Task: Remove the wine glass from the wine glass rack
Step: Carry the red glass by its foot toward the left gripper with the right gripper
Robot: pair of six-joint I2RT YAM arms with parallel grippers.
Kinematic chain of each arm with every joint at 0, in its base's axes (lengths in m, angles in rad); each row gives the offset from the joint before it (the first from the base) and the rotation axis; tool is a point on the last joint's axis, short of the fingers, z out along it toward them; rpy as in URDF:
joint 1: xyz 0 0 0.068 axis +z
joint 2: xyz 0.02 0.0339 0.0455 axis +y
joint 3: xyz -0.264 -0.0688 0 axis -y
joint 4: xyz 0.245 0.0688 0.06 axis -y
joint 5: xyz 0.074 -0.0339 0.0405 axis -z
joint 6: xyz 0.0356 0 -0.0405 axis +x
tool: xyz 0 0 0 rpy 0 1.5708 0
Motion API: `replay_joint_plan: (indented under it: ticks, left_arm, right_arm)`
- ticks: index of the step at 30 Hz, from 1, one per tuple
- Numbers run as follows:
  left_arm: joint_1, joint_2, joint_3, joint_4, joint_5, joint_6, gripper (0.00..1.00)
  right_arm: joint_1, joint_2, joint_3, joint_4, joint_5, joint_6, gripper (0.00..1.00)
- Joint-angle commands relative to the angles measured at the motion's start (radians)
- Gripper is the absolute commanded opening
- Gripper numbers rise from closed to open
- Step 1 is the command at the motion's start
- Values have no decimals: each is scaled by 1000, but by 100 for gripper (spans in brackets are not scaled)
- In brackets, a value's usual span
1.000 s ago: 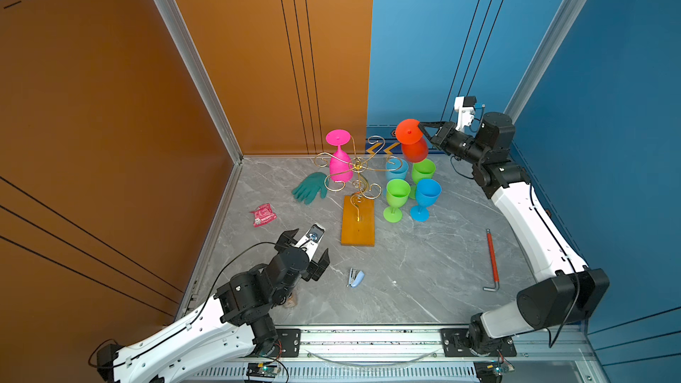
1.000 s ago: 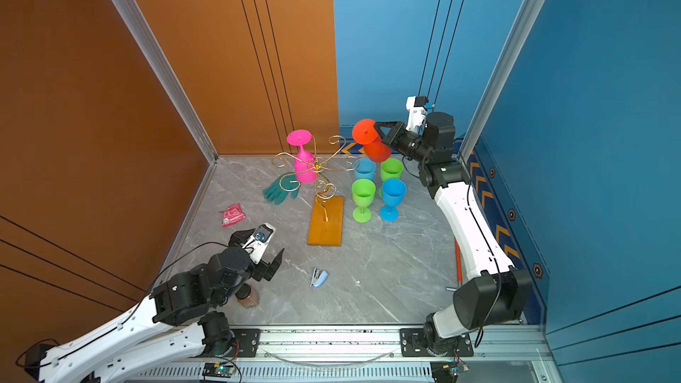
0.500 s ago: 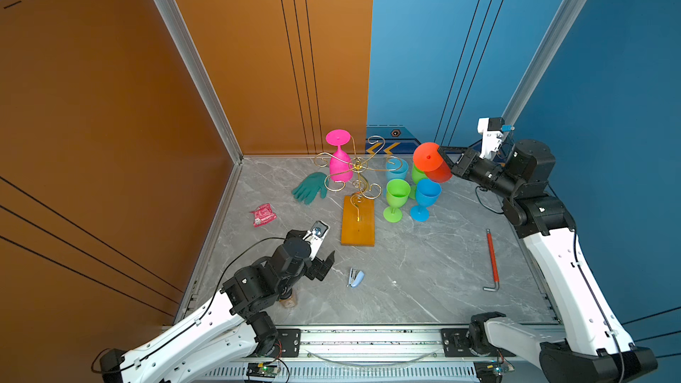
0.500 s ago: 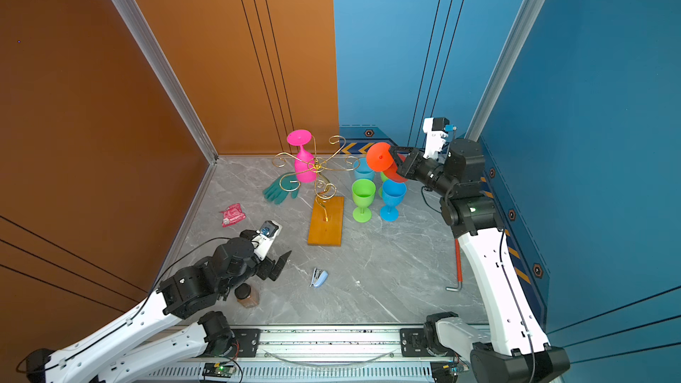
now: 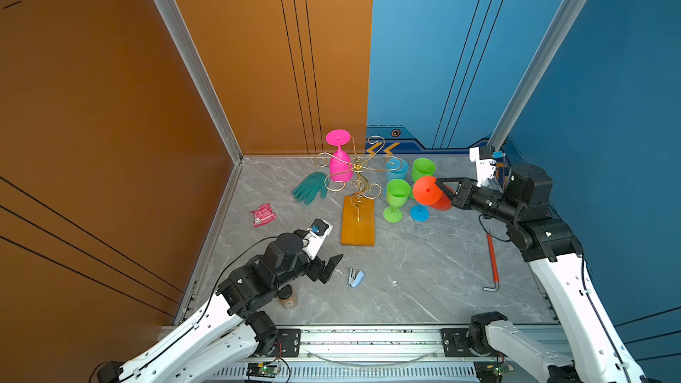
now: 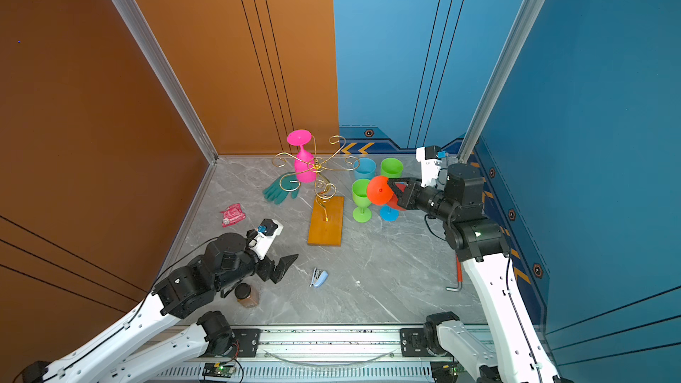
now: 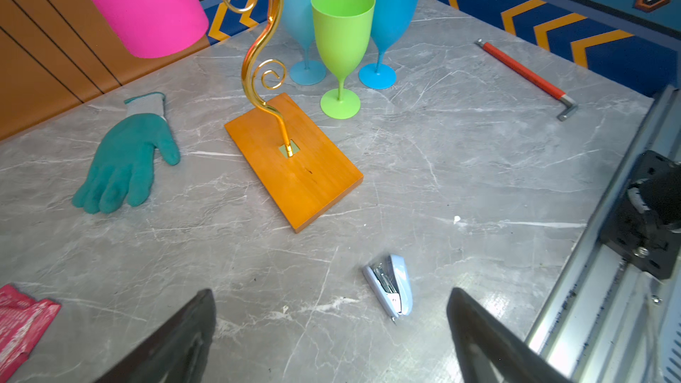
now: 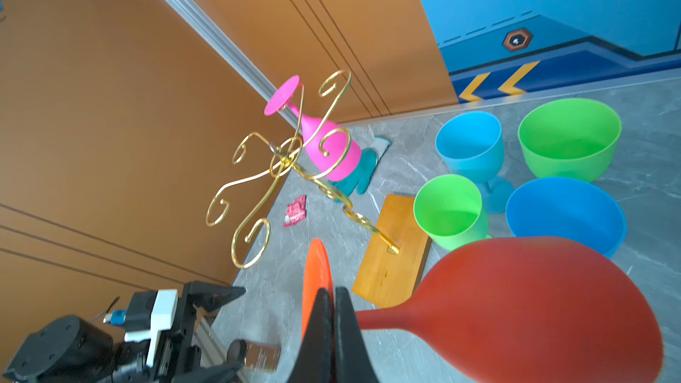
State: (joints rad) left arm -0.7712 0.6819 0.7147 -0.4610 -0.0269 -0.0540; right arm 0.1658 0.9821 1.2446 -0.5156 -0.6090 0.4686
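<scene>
Right gripper (image 5: 442, 189) was clamped shut on the stem of the red wine glass (image 5: 425, 191). In the right wrist view the two fingers (image 8: 344, 311) pinched the stem with the foot on one side and the bowl (image 8: 534, 300) on the other. The glass lay roughly on its side in the air, foot turned left toward the wine glass rack (image 5: 358, 221), and was clear of the wire arms. In both top views it hung over the cluster of standing glasses, right of the rack.

The rack stood at table centre on its wooden base, long edge running near to far. One pink wine glass (image 5: 339, 169) hung upside down on a far-left arm, foot uppermost. The other curled arms carried nothing.

Standing glasses, right of the rack:
- near green glass (image 5: 398, 193), just beside the base
- far green glass (image 5: 423, 169)
- far blue glass (image 5: 397, 168)
- near blue glass (image 5: 419, 212), mostly covered by the red one

Left gripper (image 5: 329, 265) had its jaws spread wide and held nothing. It hovered low over the near-left table (image 5: 423, 270), pointing toward the rack, and the left wrist view showed the pale blue stapler on the marble between its fingers (image 7: 191, 326).

Other items:
- teal glove (image 5: 309, 187), left of the rack
- pink packet (image 5: 263, 214), further left
- pale blue stapler (image 5: 355, 277), near the left gripper
- red-handled hex key (image 5: 492, 261), on the right
- brown jar (image 6: 247, 294), under the left arm
</scene>
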Motion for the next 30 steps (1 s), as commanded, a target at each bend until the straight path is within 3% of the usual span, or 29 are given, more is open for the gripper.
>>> replay_joint_plan:
  ticks: [1,15,23,30]
  left_arm:
    - [34,5,4,39,175,-25,98]
    - [272,22,-54,243,733,-255,100]
    - [296,69,-52,402,868,-389,94]
    - [294,105,-43,443,918,-465,87]
  right_arm:
    - [20,-36,-29,-26,-61,-60,0]
    - [236,-77,-136,27,-63,-166,0]
    - [326,-87,-202,153,-55,-112,0]
    - [408,-85,-233,210,-45,-97,0]
